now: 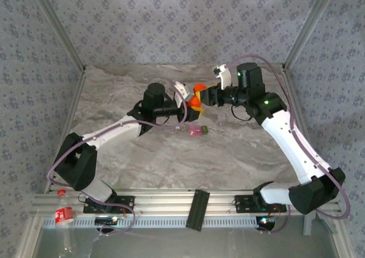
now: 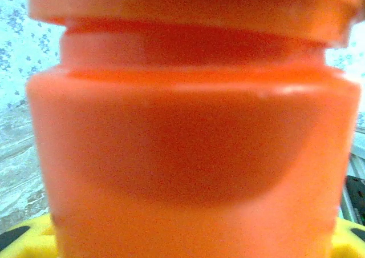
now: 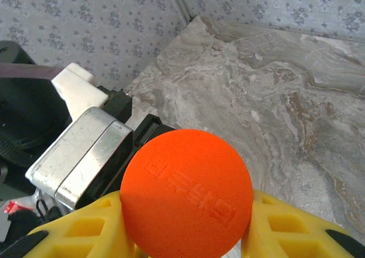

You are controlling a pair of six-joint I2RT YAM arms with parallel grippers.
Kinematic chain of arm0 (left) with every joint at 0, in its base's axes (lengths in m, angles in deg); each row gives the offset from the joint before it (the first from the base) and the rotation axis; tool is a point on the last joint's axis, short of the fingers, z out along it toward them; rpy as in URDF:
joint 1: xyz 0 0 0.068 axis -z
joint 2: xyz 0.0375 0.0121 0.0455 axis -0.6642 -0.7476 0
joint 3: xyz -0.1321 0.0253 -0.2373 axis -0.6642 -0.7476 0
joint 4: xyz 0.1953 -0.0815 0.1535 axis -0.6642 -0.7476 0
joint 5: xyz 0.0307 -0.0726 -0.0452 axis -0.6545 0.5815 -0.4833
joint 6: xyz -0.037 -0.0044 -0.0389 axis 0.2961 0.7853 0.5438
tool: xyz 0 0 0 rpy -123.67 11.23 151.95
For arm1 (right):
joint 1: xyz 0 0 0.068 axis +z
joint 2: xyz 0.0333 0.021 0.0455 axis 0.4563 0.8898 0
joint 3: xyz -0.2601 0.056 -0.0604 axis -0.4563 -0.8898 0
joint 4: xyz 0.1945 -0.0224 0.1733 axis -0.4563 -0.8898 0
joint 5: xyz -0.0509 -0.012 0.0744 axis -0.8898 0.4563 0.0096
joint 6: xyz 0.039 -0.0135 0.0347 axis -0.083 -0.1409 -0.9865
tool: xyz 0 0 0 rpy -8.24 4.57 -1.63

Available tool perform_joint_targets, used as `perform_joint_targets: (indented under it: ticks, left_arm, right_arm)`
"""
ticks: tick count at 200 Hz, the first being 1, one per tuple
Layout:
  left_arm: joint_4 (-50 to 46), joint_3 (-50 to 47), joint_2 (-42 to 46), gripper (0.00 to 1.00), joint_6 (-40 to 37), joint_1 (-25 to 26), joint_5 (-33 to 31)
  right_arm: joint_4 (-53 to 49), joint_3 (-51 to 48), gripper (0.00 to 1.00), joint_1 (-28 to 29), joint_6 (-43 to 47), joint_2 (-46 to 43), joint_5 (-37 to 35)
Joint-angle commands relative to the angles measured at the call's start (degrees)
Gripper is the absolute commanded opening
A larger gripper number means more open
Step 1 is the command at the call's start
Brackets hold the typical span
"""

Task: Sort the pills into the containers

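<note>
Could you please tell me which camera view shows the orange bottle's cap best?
The right wrist view: the cap faces the lens, embossed lettering visible, held in the right end effector. The top external view gives a small orange dot; the left wrist view gives a blurred sliver of its rim above the bottle.

The bottle (image 2: 188, 155) is bright orange, its cap (image 3: 186, 178) the same orange with raised lettering. The fingers (image 3: 85, 235) of the right end effector (image 3: 187, 212) are yellow. The containers (image 1: 198, 131) are pink on the left, olive-green on the right. The desk (image 1: 171, 161) is grey-beige veined marble; the walls (image 1: 171, 18) are pale grey-blue with small floral sprigs. The arms (image 1: 291, 135) are white and black.
</note>
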Motion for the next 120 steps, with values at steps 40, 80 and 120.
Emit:
perform_joint_targets:
  ticks: [40,80,120]
  left_arm:
    - [13.44,-1.37,0.86,0.0,2.07,1.81,-11.99]
    - [17.29,-1.78,-0.62,0.0,2.81,3.46,-17.25]
    - [17.44,-1.85,-1.03,0.0,3.08,3.5,-18.3]
  right_arm:
    - [2.84,-3.82,0.32,6.4,-14.2,4.09,-14.38]
    - [8.06,-5.64,0.33,9.56,-17.52,4.36,-20.03]
    - [6.68,-4.39,0.39,9.18,-16.73,3.72,-19.87]
